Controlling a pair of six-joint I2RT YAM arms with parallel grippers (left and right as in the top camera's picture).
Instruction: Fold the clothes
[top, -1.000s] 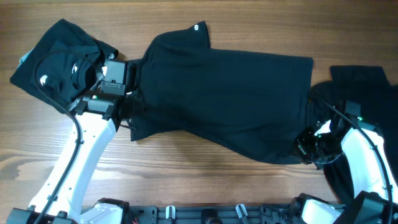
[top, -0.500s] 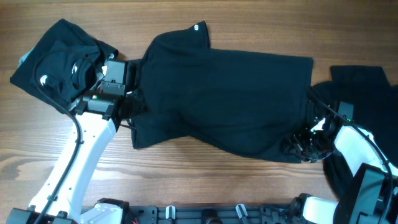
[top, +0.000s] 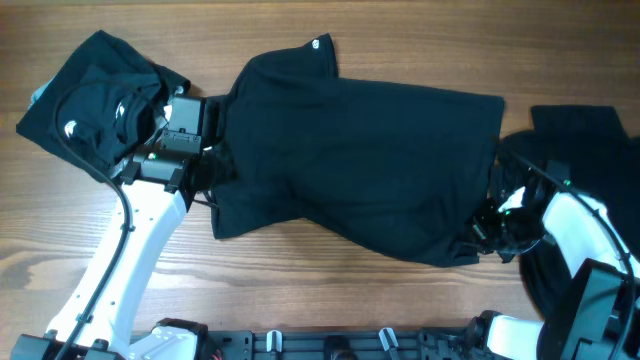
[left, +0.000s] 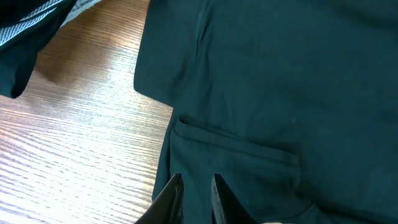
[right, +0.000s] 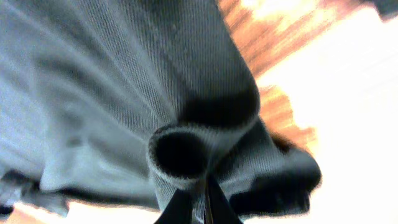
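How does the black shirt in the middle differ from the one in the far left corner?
The middle shirt lies spread wide; the corner shirt is bunched in a heap. The left gripper hovers empty above the middle shirt and the right gripper pinches it; neither holds the corner shirt. Both are black with small white marks.

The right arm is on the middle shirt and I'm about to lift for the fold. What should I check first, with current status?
1. Left pincer gripping the middle T-shirt: not ok, it hovers empty above the shirt.
2. Right pincer gripping the same shirt: ok, hem bunched in it.
3. Shirt lying flat: not ok, rumpled near the right pincer.
4. Crumpled shirt at far left apart from it: ok, wood shows between them.
5. Dark garment at right clear of right arm: not ok, arm crosses over it.
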